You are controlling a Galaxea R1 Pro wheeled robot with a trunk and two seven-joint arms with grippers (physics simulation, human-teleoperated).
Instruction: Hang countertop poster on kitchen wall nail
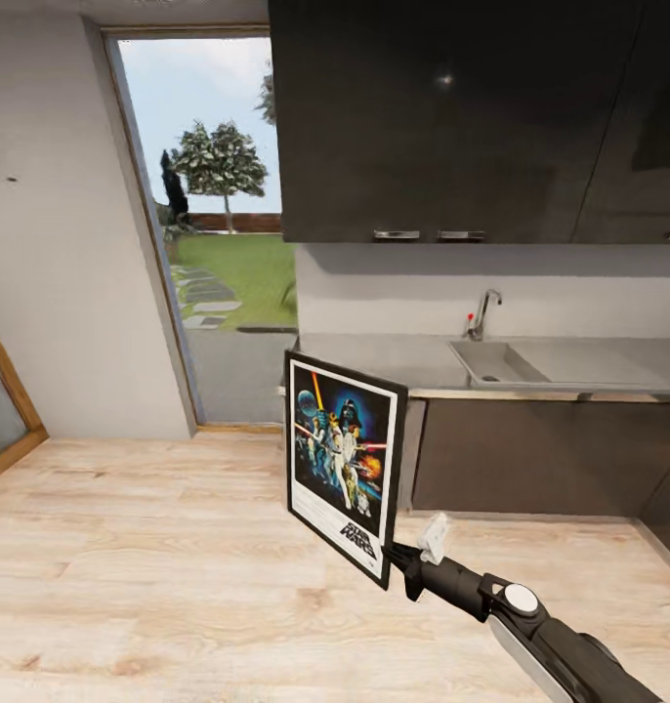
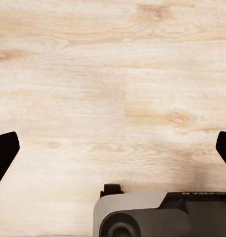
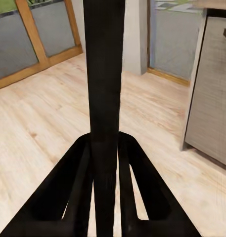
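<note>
Closest in, your right gripper (image 1: 401, 564) had its jaws clamped on the poster (image 1: 343, 452) at its lower corner, and the right wrist view showed it plainly: the dark frame edge (image 3: 104, 98) ran straight up between the two fingers (image 3: 68, 197). You held the poster upright, long axis near vertical, picture side towards the head camera, leaning a touch, well clear of the wood floor (image 1: 130, 547). Your right arm reached forward and low from the head view's lower right, wrist level with the poster's bottom edge. Your left gripper (image 2: 113, 153) hung over bare floorboards with its jaws spread wide and nothing between them. Beyond the poster sat the kitchen counter (image 1: 394, 361) with its sink (image 1: 496, 363) and tap (image 1: 483, 312), so the pickup looked done. Farthest off, up on the pale wall left of the window (image 1: 218, 176), you had a small dark speck, likely the wall nail (image 1: 12, 180). It lay up and to the left of the poster, well apart, so by my reckoning the coming move called for a swing left and a high lift, right arm doing the work.
</note>
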